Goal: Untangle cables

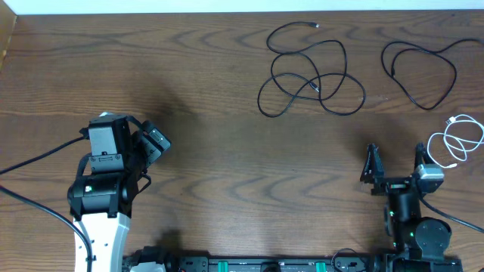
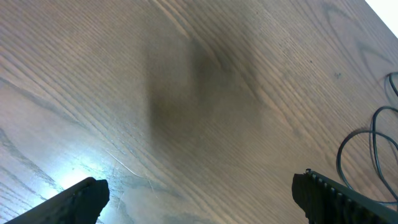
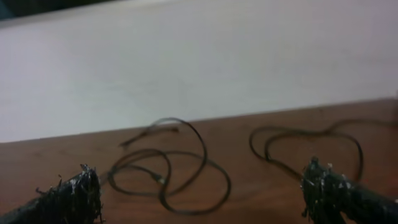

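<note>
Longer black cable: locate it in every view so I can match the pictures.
Overhead: longer black cable, looped, upper middle, left of the shorter black cable.
Left wrist: loops at the right edge, probably it.
Right wrist: low, left of centre.
Shared landmark: the table's far edge against white.

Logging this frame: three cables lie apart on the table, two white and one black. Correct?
No, only one is white. The overhead view shows a longer black cable, a shorter black cable and one white cable, lying apart on the table.
</note>
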`<state>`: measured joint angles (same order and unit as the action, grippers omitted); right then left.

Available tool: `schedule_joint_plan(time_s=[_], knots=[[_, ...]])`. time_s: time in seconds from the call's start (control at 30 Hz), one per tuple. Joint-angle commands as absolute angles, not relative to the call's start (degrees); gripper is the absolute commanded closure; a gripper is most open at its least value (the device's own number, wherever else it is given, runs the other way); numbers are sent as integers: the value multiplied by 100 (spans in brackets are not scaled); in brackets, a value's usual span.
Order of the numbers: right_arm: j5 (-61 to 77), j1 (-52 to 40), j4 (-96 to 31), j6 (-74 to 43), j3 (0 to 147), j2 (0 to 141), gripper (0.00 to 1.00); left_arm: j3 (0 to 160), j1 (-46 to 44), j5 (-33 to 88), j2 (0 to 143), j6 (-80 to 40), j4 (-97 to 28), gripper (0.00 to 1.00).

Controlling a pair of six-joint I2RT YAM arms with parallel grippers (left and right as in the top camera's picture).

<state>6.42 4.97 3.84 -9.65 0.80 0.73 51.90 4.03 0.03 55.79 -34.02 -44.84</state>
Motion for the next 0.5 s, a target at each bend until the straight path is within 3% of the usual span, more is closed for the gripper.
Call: schedule_joint_plan(time_s=[0.0, 0.2, 0.47], knots=[[228, 521, 296, -1066, 32, 27, 1, 5273, 427, -69, 5586, -3304, -4497, 0], [-10, 521, -475, -1050, 32, 27, 1, 5273, 427, -69, 5586, -3304, -4497, 0], [-5, 521, -429, -1046, 32, 30, 1, 5273, 427, -69, 5586, -3304, -4497, 0]])
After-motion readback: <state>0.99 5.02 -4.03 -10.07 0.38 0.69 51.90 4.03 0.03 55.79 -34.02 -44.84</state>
